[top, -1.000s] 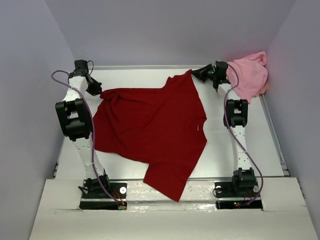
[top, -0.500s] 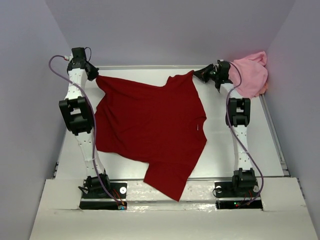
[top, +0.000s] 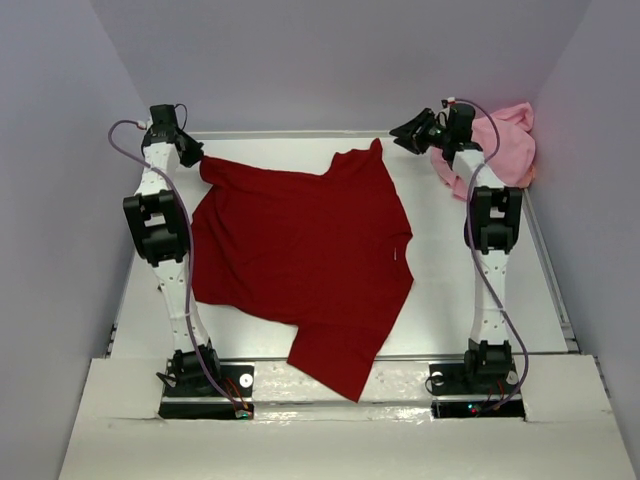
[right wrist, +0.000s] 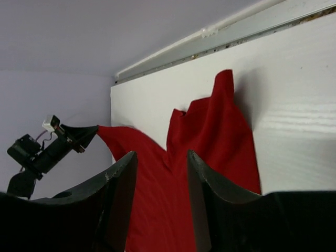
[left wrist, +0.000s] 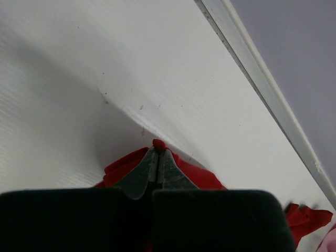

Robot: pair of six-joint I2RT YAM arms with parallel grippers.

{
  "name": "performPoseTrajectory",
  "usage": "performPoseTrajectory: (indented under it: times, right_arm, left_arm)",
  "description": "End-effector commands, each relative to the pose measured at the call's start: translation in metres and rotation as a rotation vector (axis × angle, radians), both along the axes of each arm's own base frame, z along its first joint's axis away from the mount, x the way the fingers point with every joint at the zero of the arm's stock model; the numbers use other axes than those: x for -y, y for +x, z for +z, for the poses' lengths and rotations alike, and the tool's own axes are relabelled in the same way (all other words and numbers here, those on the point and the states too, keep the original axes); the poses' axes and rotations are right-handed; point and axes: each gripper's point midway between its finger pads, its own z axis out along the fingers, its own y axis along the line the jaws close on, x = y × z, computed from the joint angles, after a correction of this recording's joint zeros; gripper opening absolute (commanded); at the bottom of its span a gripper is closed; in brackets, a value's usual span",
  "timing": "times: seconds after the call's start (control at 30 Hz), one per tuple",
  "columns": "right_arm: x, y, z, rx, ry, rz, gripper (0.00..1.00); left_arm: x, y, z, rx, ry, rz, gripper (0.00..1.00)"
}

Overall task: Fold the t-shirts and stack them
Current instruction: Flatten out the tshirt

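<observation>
A dark red t-shirt [top: 300, 255] lies spread over the white table, one corner hanging past the near edge. My left gripper [top: 196, 157] is shut on its far left corner and holds that corner just above the table; in the left wrist view red cloth [left wrist: 157, 144] sticks out between the closed fingers. My right gripper [top: 405, 131] stands open just right of the shirt's far right corner [top: 375, 148], apart from it, with nothing between its fingers [right wrist: 123, 173]. The light pink t-shirt [top: 510, 145] is bunched at the far right corner, partly behind the right arm.
A raised metal rail [top: 300, 133] runs along the table's far edge, with grey walls close behind and on both sides. Bare table [top: 445, 270] shows right of the red shirt. Both arm bases [top: 205, 375] are bolted at the near edge.
My right gripper has opened, let go of the red shirt's far right corner and drawn back to the right. My left gripper pulled the far left corner outward, spreading the shirt.
</observation>
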Motion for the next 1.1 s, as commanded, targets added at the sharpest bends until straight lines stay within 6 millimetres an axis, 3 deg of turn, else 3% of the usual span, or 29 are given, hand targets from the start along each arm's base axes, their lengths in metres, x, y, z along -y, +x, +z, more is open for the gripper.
performPoseTrajectory:
  times: [0.0,0.03,0.07,0.13,0.17,0.2,0.23,0.27,0.3,0.5,0.83,1.07]
  right_arm:
    - [0.004,-0.034,0.042,0.029,-0.116,0.060,0.48]
    - [0.005,-0.046,0.024,-0.028,-0.130,0.061,0.51]
    - [0.006,-0.058,0.041,-0.016,-0.147,0.065,0.60]
    - [0.005,-0.076,0.038,-0.055,-0.146,0.078,0.60]
    - [0.005,-0.092,0.020,-0.113,-0.144,0.088,0.60]
    - [0.004,-0.104,0.033,-0.108,-0.145,0.088,0.60]
    - [0.004,-0.113,0.030,-0.125,-0.146,0.088,0.60]
    - [0.005,-0.129,0.012,-0.186,-0.157,0.092,0.60]
    - [0.007,-0.138,0.020,-0.180,-0.173,0.086,0.60]
    - [0.015,-0.194,-0.007,-0.298,-0.255,0.106,0.60]
    - [0.015,-0.236,-0.013,-0.355,-0.256,0.106,0.59]
    - [0.021,-0.263,-0.037,-0.456,-0.278,0.068,0.57]
  left_arm:
    - [-0.001,0.014,0.031,0.087,0.009,-0.024,0.00]
    - [0.000,0.014,0.030,0.087,0.006,-0.030,0.00]
    - [0.001,0.015,0.028,0.084,0.005,-0.034,0.00]
    - [0.002,0.016,0.029,0.086,0.003,-0.044,0.00]
    - [0.002,0.016,0.028,0.087,0.001,-0.044,0.00]
    - [0.002,0.016,0.028,0.087,0.000,-0.045,0.00]
    - [0.003,0.017,0.027,0.086,-0.005,-0.046,0.00]
    - [0.003,0.017,0.026,0.086,-0.007,-0.046,0.00]
    - [0.003,0.018,0.027,0.091,-0.008,-0.046,0.00]
    - [0.004,0.024,0.030,0.107,-0.014,-0.050,0.00]
    - [0.004,0.024,0.031,0.109,-0.010,-0.053,0.00]
    - [0.004,0.021,0.026,0.091,-0.010,-0.057,0.00]
